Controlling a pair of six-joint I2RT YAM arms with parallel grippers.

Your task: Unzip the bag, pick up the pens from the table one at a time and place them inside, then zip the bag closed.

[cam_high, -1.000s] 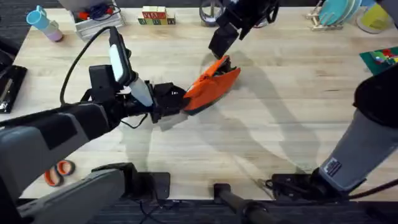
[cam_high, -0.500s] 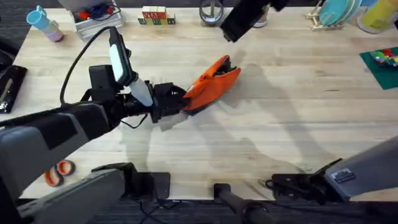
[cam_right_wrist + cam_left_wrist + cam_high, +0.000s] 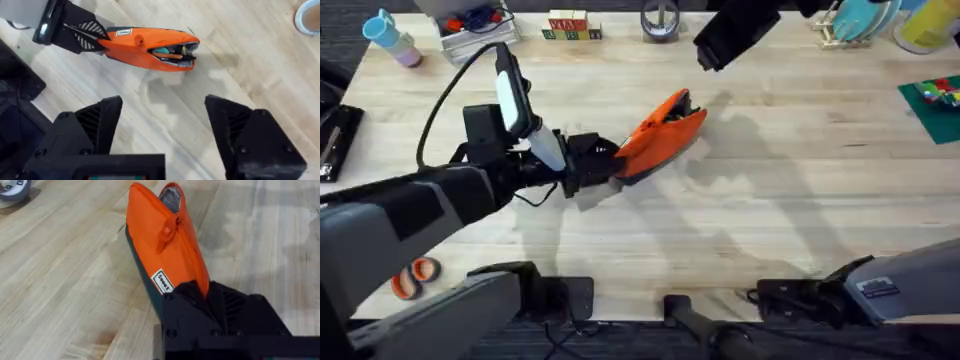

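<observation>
The bag (image 3: 660, 135) lies near the middle of the bench (image 3: 800, 210), one end pinched in the left gripper (image 3: 605, 165), whose jaws are clamped on the fabric just past the small white label (image 3: 162, 282). The other end rests on the wood and gapes open; the right wrist view looks into the mouth and shows pens (image 3: 172, 51) already inside, an orange one among darker shapes. The zipper pull (image 3: 167, 230) sits partway along the top.

Judging by this, the unzipping is done and at least some of the loading too. No loose pen shows on the bare wood around the bag, so what is left is probably the closing, though a stray pen could lie hidden behind an arm.

The right gripper (image 3: 732, 38) hangs high above the far side of the bench, well apart from the bag, jaws spread wide and holding nothing.

Along the far edge stand a blue cup (image 3: 388, 35), lettered blocks (image 3: 568, 25), a tape roll (image 3: 661, 18) and a dish rack (image 3: 860, 22); a green mat (image 3: 935, 100) lies toward the right edge. None lies between the right gripper and the zipper pull.
</observation>
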